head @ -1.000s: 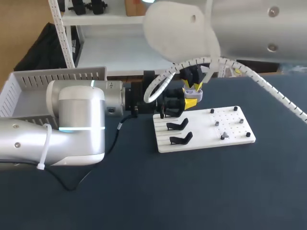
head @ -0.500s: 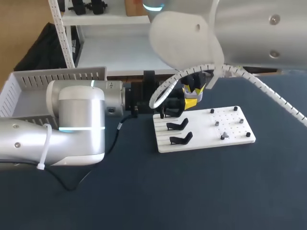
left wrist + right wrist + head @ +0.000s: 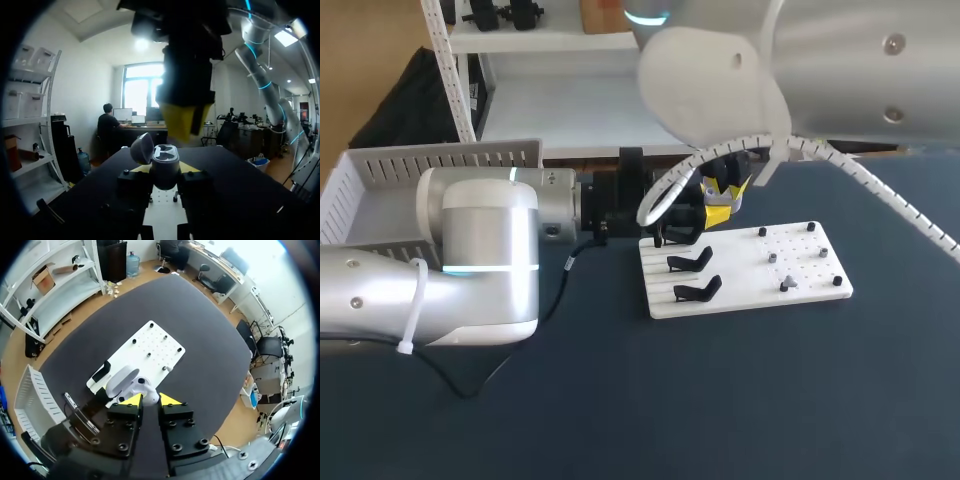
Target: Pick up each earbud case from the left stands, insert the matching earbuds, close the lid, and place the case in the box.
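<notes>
Left wrist view: one earbud case (image 3: 164,162), lid up, clamped between left gripper's (image 3: 164,173) two fingers over the white board (image 3: 800,285) | right gripper (image 3: 185,120) just above case, grip cannot be told | three black stands (image 3: 690,262) on board.

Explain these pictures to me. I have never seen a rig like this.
This is a robot with two arms at a dark table. The wide picture looks down from above and behind it; each round one comes from a camera on a wrist. The left arm enters from the left, the right arm from the right. The left hand grips a grey case with its lid open. The right hand hangs just above it. On the table lies a white board with black stands and small pegs; a white box sits at the left.
</notes>
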`<state>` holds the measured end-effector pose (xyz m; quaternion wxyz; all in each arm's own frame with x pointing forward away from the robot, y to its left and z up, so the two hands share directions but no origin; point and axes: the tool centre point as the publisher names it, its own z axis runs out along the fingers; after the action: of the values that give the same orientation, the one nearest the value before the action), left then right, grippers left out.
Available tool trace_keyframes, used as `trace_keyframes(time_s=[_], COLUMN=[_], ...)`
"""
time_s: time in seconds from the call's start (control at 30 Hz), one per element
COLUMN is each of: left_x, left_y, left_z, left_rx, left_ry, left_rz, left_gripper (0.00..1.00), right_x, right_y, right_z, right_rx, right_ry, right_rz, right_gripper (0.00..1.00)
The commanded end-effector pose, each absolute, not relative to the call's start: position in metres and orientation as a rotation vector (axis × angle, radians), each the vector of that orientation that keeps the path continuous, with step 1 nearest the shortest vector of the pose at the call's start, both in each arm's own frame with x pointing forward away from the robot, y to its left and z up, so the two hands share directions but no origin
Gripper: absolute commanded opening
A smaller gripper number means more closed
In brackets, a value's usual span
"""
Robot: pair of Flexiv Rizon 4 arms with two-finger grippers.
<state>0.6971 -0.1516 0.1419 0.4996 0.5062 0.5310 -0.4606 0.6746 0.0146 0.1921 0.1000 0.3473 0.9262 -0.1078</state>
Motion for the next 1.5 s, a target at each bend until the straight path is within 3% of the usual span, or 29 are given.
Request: trace_keyframes(time_s=[0.03, 1.5], left_x=[0.697, 0.697], left_y=[-0.152, -0.152], left_z=[0.141, 0.141], left_rx=[1.222, 1.222], left_ry=[1.283, 1.283], left_rz=[-1.114, -1.114], left_gripper=[0.0, 0.0], right_x=[0.676, 0.688], right_y=[0.015, 0.015], right_z=[0.191, 0.182], right_rx=[1.026, 1.067], right_ry=[2.737, 2.745], right_rz=[-0.318, -0.321], right_gripper=[0.0, 0.0])
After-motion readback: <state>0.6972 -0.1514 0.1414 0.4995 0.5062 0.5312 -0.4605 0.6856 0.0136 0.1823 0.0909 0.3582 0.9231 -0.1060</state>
